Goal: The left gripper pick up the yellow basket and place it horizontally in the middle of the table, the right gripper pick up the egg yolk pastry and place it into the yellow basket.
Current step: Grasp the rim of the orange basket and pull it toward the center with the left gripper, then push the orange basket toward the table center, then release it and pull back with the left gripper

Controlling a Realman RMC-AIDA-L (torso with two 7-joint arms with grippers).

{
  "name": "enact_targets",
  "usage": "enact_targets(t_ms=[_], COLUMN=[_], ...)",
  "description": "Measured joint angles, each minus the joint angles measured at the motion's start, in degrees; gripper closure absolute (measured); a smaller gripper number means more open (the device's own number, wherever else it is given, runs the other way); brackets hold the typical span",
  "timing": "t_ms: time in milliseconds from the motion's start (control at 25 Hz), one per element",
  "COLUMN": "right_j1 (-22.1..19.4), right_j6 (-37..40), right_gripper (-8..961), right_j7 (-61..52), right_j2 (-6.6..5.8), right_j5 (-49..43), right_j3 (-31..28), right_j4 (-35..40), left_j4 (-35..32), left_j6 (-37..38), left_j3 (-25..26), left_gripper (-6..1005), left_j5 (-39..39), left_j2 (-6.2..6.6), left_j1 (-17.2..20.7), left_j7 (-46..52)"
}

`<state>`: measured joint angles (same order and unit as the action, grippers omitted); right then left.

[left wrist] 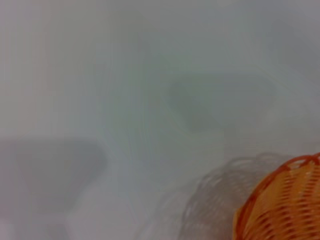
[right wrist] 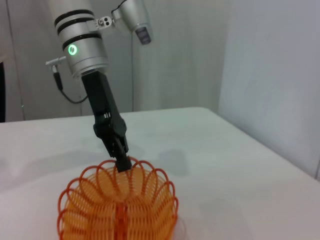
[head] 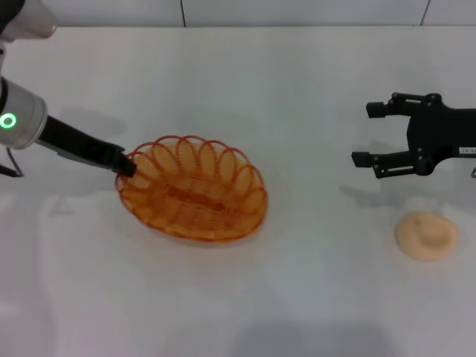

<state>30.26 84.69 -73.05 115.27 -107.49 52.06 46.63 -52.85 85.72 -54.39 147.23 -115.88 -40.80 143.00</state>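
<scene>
The yellow basket [head: 192, 197] sits a little left of the middle of the white table [head: 297, 89], its long side running left-right. My left gripper [head: 126, 165] is shut on the basket's left rim, fingers pinching a rim loop; the right wrist view shows this grip [right wrist: 123, 163] and the basket [right wrist: 117, 210]. A part of the basket's rim [left wrist: 285, 205] shows in the left wrist view. The egg yolk pastry [head: 425, 235] lies on the table at the right. My right gripper [head: 364, 134] is open and empty, hovering behind and left of the pastry.
The table's far edge meets a pale wall [head: 297, 11]. In the right wrist view the table's corner and edge [right wrist: 260, 145] run along one side.
</scene>
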Motion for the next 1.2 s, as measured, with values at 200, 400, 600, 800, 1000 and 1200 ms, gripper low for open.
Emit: enact_targets(t_ms=[200, 400, 600, 800, 1000, 1200], right_j1=[-0.7, -1.0, -1.1, -0.8, -0.8, -1.0], right_j6=[-0.2, -0.5, -0.7, -0.7, -0.6, -0.3], right_gripper=[82, 82, 82, 83, 83, 83], right_j7=[0.2, 0.7, 1.9, 2.8, 2.8, 2.8], right_j2=[-0.24, -0.21, -0.27, -0.36, -0.32, -0.14], right_j5=[1.2, 1.3, 1.4, 1.4, 1.4, 1.4], right_j3=[-0.5, -2.2, -2.4, -2.3, -2.3, -2.2], right_j4=[0.9, 1.4, 1.5, 1.5, 2.4, 3.3], left_j4=[0.1, 1.9, 5.1, 10.6, 12.2, 12.3], left_j6=[0.9, 1.1, 0.4, -1.9, -3.2, -3.9], left_j3=[-0.3, -0.4, -0.6, -2.3, -2.5, -2.2], left_gripper=[932, 933, 935, 921, 901, 882], left_j5=[-1.9, -1.7, -1.3, -1.0, -0.9, -1.4], left_j2=[-0.23, -0.97, -2.1, -2.45, -2.93, -2.91], left_j1=[-1.8, -4.9, -8.9, -12.1, -12.9, -12.4], left_j7=[6.5, 14.1, 19.0, 22.1, 23.5, 24.8])
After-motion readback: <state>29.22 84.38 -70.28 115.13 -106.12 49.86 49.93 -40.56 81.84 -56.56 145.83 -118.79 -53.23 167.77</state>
